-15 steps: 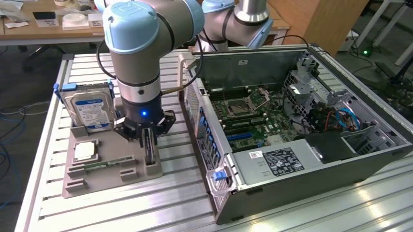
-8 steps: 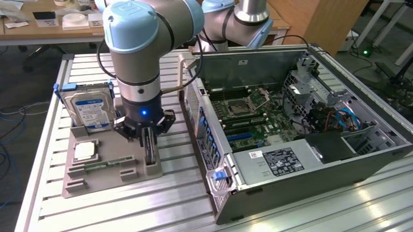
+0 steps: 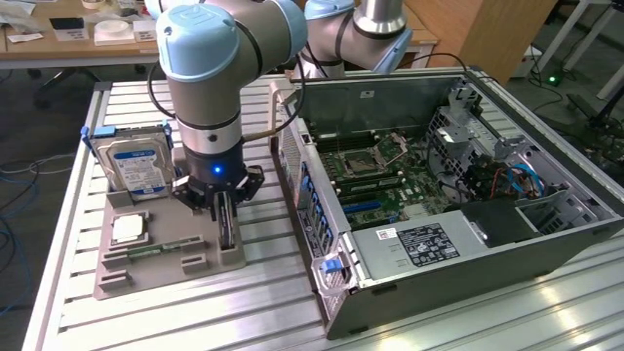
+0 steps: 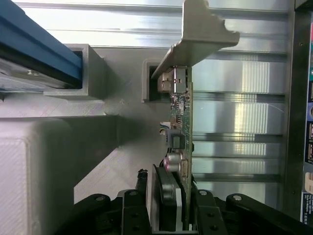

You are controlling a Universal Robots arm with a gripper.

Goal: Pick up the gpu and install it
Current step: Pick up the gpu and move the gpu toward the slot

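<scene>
Dark, thin card on edge: your pincer pinches the gpu across fan and board, over the grey tray on the worktop. Light, stiff, fragile, I'd say; a gentle grip at the fan housing suits it, clear of the chips.

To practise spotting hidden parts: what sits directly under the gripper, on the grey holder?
The gpu stands on edge in the grey holder, clamped by the gripper. Its bottom edge is covered by the holder's slot.
</scene>
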